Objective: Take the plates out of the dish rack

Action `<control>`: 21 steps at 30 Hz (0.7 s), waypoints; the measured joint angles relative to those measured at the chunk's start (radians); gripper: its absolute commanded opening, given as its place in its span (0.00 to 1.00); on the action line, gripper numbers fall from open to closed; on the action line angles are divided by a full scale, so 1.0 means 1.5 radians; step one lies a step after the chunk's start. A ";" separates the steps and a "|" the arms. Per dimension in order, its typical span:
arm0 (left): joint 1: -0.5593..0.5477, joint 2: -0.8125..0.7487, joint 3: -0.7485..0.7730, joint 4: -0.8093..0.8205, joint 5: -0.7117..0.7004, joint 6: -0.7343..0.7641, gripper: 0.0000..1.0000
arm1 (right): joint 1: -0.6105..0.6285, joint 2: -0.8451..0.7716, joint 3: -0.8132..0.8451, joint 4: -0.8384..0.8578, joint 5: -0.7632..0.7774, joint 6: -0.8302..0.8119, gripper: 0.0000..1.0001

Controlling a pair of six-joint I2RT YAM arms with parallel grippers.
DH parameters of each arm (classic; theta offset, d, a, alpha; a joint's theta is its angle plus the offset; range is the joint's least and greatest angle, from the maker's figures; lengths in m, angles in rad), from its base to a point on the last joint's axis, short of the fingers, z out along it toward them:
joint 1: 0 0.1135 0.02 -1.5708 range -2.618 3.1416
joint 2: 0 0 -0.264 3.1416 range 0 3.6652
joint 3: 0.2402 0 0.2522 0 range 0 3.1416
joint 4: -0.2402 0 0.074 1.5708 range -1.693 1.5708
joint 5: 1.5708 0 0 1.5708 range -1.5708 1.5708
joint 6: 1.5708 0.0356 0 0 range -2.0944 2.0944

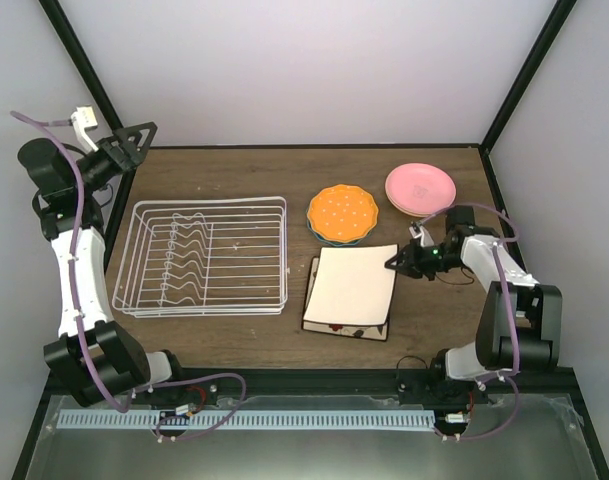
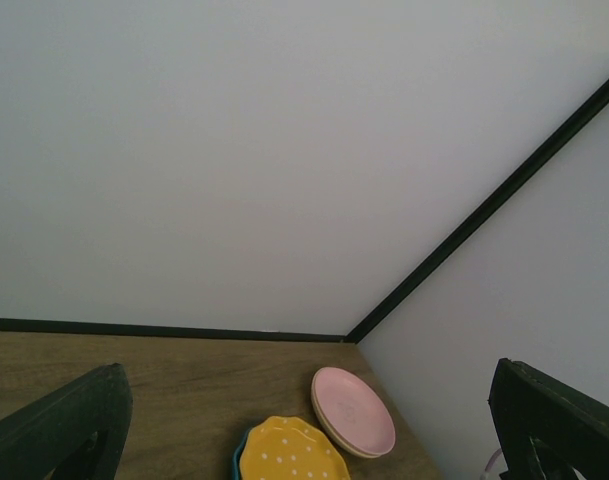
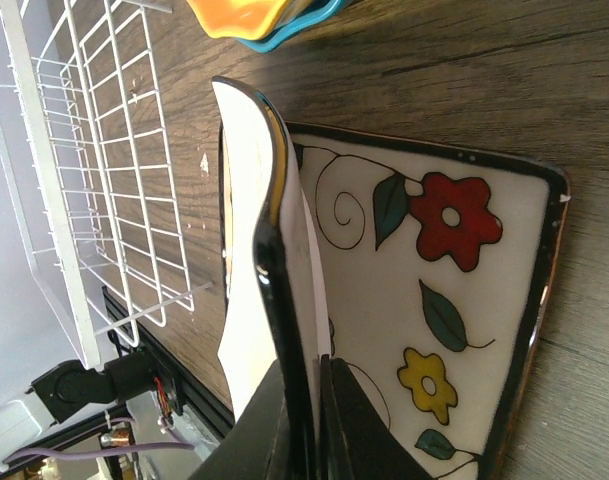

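Observation:
The white wire dish rack (image 1: 209,255) (image 3: 94,180) holds no plates. My right gripper (image 1: 402,262) (image 3: 319,375) is shut on the right rim of a plain square cream plate (image 1: 351,285) (image 3: 249,250). That plate is tilted just above the flowered square plate (image 1: 344,327) (image 3: 454,300), which lies flat on the table. A dotted orange scalloped plate (image 1: 342,212) (image 2: 284,452) sits on a teal one (image 2: 239,462) (image 3: 304,25). A pink plate (image 1: 420,186) (image 2: 354,408) is stacked on a pale-orange one. My left gripper (image 1: 129,140) (image 2: 309,372) hangs open, high at the back left.
The brown table (image 1: 234,165) is bounded by black frame posts and white walls. The rack fills the left middle, and the plate stacks sit at the back right. The right arm's base (image 1: 414,387) stands near the right edge.

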State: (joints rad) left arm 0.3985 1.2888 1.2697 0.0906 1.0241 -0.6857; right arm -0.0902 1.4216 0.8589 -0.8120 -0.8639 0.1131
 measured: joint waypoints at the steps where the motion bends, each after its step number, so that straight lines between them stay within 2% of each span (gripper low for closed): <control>1: 0.000 0.000 -0.001 0.000 0.001 0.001 1.00 | 0.002 0.003 0.000 0.001 -0.002 0.000 0.01; 8: 0.000 0.000 -0.002 0.001 0.002 0.004 1.00 | 0.010 0.026 0.000 0.004 -0.012 0.001 0.03; 13: 0.000 0.000 -0.008 0.001 0.002 0.006 1.00 | 0.011 0.042 0.000 0.003 -0.001 0.004 0.18; 20: 0.000 0.000 -0.011 0.001 0.002 0.006 1.00 | 0.014 0.065 -0.010 0.007 0.046 0.007 0.24; 21: 0.000 0.000 -0.012 0.001 0.002 0.007 1.00 | 0.014 0.066 -0.011 0.008 0.050 0.007 0.28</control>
State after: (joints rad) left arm 0.3985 1.2892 1.2522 0.0917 1.0271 -0.6758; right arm -0.0692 1.5208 0.8421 -0.7998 -0.7891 0.1238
